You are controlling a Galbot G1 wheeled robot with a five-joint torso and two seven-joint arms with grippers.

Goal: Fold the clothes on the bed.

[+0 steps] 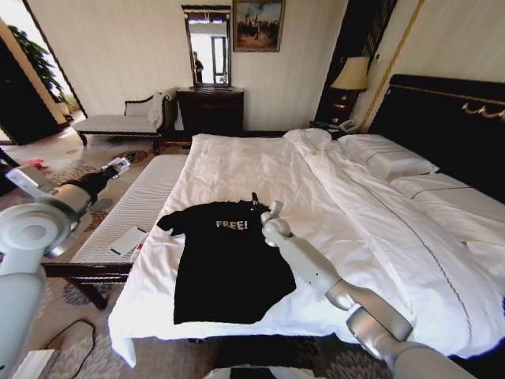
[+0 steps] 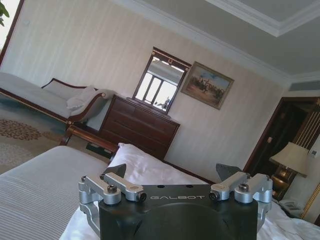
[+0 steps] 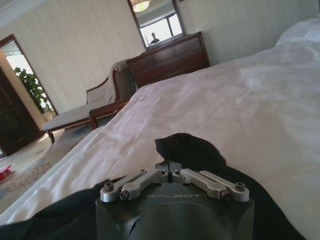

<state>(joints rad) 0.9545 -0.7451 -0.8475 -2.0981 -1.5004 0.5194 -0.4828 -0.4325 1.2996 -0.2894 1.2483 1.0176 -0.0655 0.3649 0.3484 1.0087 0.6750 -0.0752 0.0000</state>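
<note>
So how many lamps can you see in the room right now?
1. A table lamp with a pale shade stands on the nightstand in the corner beside the dark headboard, at the far side of the bed. Others may be out of frame.

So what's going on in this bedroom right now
A two-armed robot is working on a black T-shirt spread flat at the foot of the bed. Its right gripper is at the shirt's top edge near the collar, jaws shut on the fabric. The left gripper is raised over the striped bench, jaws open.
</note>
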